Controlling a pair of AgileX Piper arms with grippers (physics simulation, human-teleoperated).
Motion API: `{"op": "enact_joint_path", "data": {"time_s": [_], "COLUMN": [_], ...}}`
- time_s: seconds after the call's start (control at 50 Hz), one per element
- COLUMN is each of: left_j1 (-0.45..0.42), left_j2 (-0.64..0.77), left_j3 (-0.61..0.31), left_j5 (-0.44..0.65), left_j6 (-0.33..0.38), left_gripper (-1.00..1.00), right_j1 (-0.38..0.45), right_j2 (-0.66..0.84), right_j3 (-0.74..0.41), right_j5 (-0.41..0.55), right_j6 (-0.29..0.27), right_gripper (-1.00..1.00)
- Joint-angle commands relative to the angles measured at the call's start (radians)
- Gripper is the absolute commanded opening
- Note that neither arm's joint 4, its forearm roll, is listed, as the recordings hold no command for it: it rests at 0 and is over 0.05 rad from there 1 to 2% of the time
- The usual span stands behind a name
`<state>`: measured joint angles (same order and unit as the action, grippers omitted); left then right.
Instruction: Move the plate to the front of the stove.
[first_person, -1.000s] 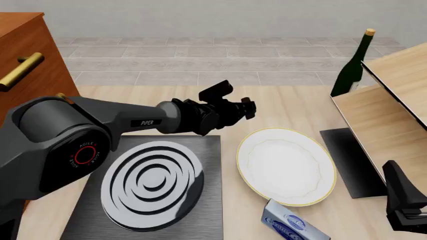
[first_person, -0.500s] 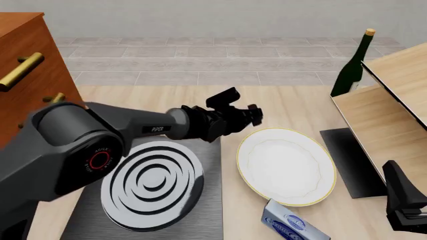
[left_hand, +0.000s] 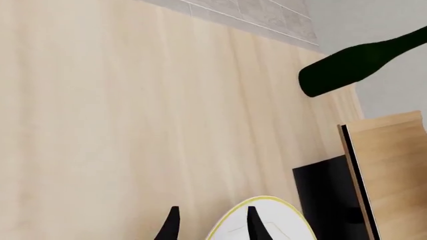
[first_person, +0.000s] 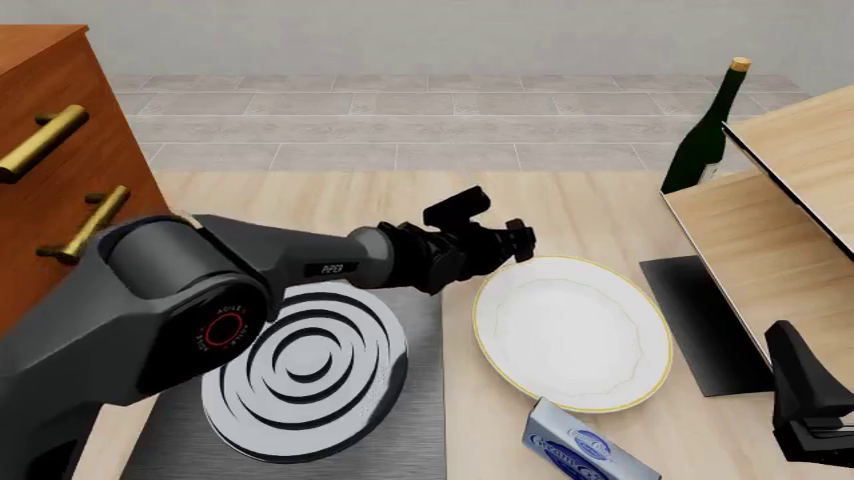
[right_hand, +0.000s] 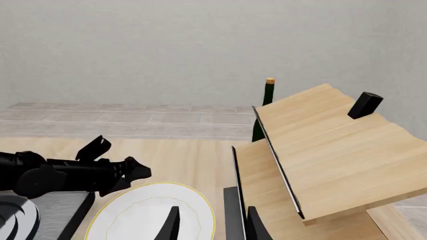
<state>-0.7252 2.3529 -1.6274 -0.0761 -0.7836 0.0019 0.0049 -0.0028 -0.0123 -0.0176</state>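
The white plate with a thin gold rim lies flat on the table, right of the black stove and its ringed burner. My left gripper hovers at the plate's far left rim. In the left wrist view the left gripper is open, with the plate's rim showing between its fingertips. My right gripper is open and holds nothing; it stays low at the near right. From there it looks over the plate.
A dark green bottle stands at the back right beside a tilted wooden rack. A plain black mat lies under the rack's edge. A blue-and-white box lies just in front of the plate. A wooden cabinet stands left.
My left arm has reached further right and lower, bringing its gripper from above the stove's far edge to the plate's rim. The plate and the right arm have not moved.
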Motion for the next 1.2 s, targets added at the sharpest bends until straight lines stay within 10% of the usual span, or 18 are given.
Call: {"op": "enact_joint_path", "data": {"time_s": [0.02,1.2], "left_j1": [-0.002,-0.022], "left_j2": [0.034,0.119], "left_j3": [-0.027,-0.101], "left_j5": [0.008,0.024], "left_j6": [-0.012,-0.032], "left_gripper": [1.0,1.0], "right_j1": [0.0,0.0], "right_j2": [0.0,0.0], "right_j3": [0.0,0.0], "right_j5": [0.0,0.0], "right_j6": [0.0,0.0], "right_gripper": [1.0,1.0]}}
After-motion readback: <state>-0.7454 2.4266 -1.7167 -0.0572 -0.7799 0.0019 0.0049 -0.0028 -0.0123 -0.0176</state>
